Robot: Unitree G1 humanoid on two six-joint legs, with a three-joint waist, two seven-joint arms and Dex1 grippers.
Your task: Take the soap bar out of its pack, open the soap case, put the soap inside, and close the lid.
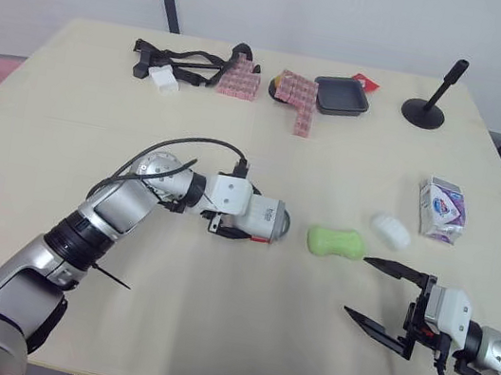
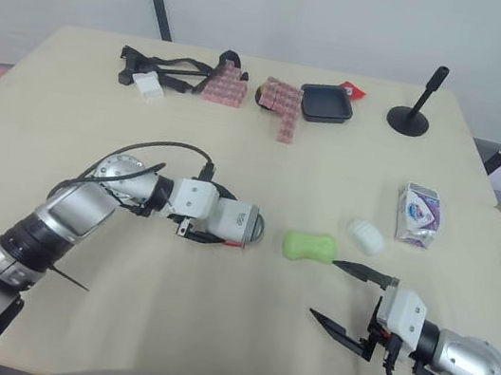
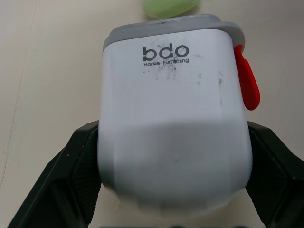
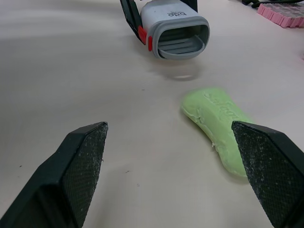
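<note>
Two black fingers of the right end effector (image 1: 356,283) stand spread wide, holding nothing, low over the table (image 1: 207,334). Just beyond them lies the green soap bar (image 1: 336,242), bare and out of its pack (image 1: 441,210), which sits farther to the right. A small white object (image 1: 390,230) rests near the soap; I cannot tell what it is. Left of the soap, the left end effector (image 1: 238,214) is clamped on the white soap case (image 1: 269,220), whose open mouth faces the bar. The likely trouble is a rounded, slick soap bar squirting from a pinch, or catching on the case's narrow rim if it is not lined up lengthwise. At the far edge are a black tray (image 1: 341,97) and a black stand (image 1: 424,111).
</note>
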